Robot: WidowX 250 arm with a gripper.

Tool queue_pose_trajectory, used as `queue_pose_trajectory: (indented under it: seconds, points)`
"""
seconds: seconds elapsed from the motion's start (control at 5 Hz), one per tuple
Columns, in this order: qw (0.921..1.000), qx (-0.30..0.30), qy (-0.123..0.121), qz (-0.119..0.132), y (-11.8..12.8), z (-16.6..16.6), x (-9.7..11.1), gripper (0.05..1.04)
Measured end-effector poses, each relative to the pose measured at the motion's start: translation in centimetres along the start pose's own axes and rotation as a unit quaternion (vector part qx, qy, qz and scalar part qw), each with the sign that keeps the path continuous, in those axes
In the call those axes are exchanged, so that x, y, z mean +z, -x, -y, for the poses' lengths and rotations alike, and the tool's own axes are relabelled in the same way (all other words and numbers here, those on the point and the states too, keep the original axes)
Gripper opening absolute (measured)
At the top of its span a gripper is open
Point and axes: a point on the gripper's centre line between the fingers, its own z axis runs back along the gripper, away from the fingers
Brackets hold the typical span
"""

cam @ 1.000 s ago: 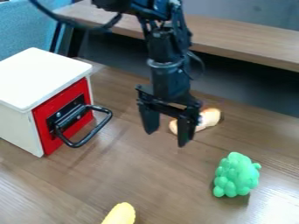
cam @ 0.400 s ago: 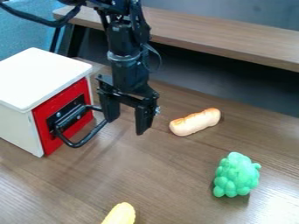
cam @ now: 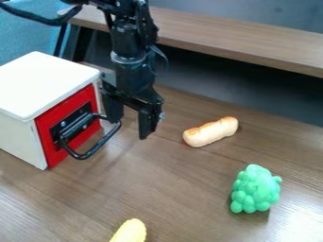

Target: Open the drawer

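The gripper [cam: 130, 119] hangs beside the white box at the left, its two fingers spread apart. One finger stands right by the back end of the black handle [cam: 99, 144]; whether they touch I cannot tell. The other finger is out over the table. The handle juts from the red drawer front [cam: 71, 126], which sits flush in the side of the white box [cam: 45, 84].
A bread roll toy [cam: 210, 132] lies to the right of the gripper. Green toy grapes [cam: 255, 189] are at the lower right, and a yellow toy [cam: 131, 231] is at the bottom edge. A raised wooden ledge [cam: 240, 40] runs behind the table.
The gripper has moved left from in front of the bread roll to the handle's back end, lately only a little. The drawer and the toys have not moved.
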Motion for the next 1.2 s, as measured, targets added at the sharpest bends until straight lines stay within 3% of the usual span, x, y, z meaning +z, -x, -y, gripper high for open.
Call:
queue_pose_trajectory:
  seconds: [0.8, 1.0, 1.2]
  points:
    - [0.9981, 0.011, -0.042, -0.043, 1.4, -3.4, -3.7, 0.999]
    - [0.9984, 0.008, -0.032, -0.047, 1.4, -3.0, -4.6, 0.999]
    - [0.9995, 0.004, -0.001, -0.031, 1.4, -1.9, -5.3, 0.999]
